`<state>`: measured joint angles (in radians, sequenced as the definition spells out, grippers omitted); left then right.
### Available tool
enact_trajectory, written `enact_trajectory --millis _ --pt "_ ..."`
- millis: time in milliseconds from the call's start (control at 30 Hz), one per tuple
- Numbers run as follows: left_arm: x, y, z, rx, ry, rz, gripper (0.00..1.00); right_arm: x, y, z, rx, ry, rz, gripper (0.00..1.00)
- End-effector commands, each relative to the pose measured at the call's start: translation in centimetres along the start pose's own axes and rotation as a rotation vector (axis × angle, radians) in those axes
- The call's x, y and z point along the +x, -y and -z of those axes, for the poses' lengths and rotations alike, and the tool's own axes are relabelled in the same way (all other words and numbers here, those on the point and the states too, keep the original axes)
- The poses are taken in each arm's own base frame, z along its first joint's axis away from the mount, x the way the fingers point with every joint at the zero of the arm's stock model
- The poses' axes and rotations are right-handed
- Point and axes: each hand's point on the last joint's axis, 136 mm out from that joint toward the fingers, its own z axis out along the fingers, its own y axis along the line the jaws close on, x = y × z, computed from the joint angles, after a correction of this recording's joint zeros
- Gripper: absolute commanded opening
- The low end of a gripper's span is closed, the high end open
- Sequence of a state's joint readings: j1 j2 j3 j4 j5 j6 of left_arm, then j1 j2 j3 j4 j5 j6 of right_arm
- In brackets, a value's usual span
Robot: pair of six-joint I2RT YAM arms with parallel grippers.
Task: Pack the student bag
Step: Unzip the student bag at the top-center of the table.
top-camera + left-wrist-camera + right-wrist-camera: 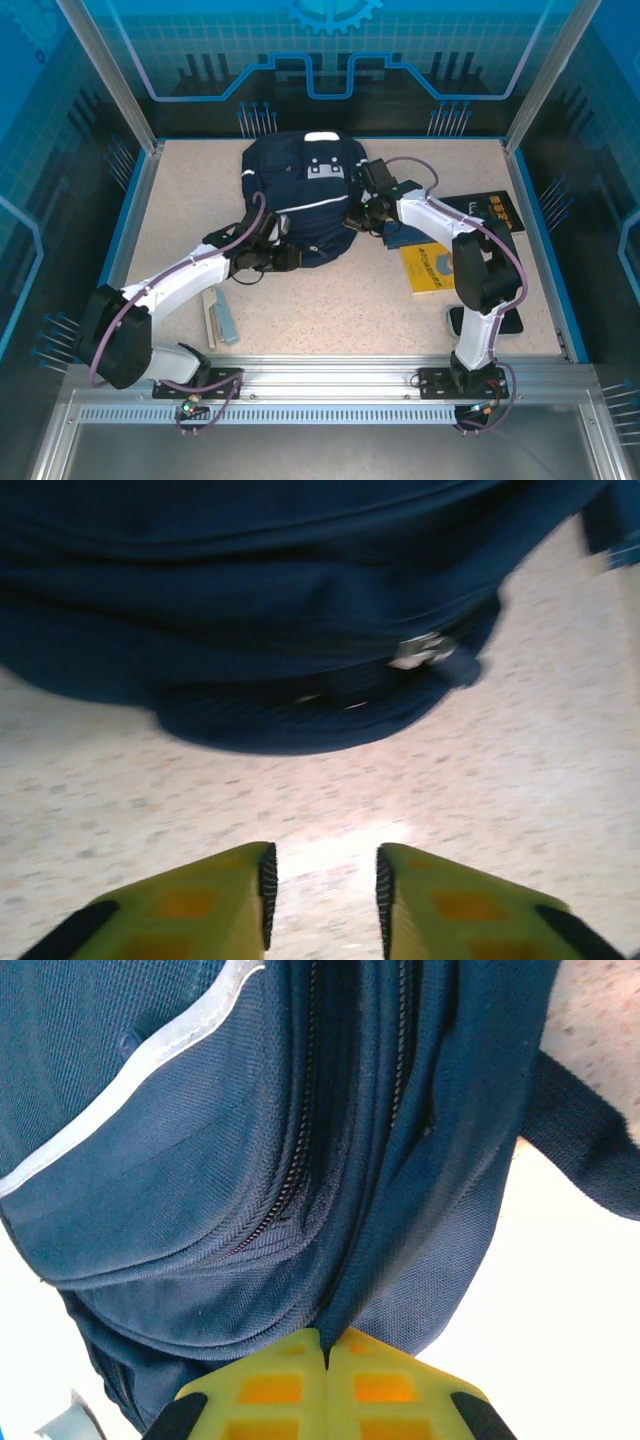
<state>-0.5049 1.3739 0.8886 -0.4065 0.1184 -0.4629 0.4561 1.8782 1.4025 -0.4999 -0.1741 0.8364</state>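
The student bag (300, 200) lies centre-far on the table (340, 320), long axis running away from me; my right gripper (326, 1348) pinches its side fabric; my left gripper (322, 885), jaws apart, empty, faces its near edge.

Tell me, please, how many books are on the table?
2 for certain, both right of the bag: a yellow book beside the right arm, a dark book behind it. More may be hidden.

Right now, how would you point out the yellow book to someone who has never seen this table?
Start at the big navy bag at the back and look to its right. Two books lie there, by the right arm; the yellow book is the nearer one, its bright cover unlike the dark book behind it.
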Motion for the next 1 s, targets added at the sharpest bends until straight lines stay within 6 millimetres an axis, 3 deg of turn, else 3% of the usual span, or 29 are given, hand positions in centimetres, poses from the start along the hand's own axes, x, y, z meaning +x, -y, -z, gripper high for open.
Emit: enact_trajectory --millis 0,133,267,367,533,767,967 --pt "-1.2 3.6 -0.5 0.117 0.045 0.113 0.46 0.9 -4.0 1.4 -0.169 -0.053 0.077 0.00" --pt "-1.4 3.4 -2.0 0.041 0.078 0.192 0.57 2.0 -5.3 1.5 -0.211 -0.086 0.102 0.00" --pt "-0.7 0.4 -3.0 -0.157 0.080 0.305 0.57 2.3 -5.4 1.8 -0.221 -0.089 0.100 0.00" --pt "-0.6 0.2 -3.5 -0.161 0.096 0.335 0.57 2.4 -5.4 1.8 -0.226 -0.093 0.096 0.00" --pt "-2.0 0.8 -3.9 -0.132 0.142 0.339 0.51 2.7 -5.6 1.8 -0.236 -0.102 0.094 0.00" --pt "-2.5 -0.2 -4.7 -0.184 0.173 0.370 0.41 3.1 -5.6 1.7 -0.240 -0.107 0.093 0.00" --pt "-2.9 -0.4 -5.1 -0.192 0.196 0.384 0.38 3.3 -5.6 1.4 -0.239 -0.111 0.095 0.00"
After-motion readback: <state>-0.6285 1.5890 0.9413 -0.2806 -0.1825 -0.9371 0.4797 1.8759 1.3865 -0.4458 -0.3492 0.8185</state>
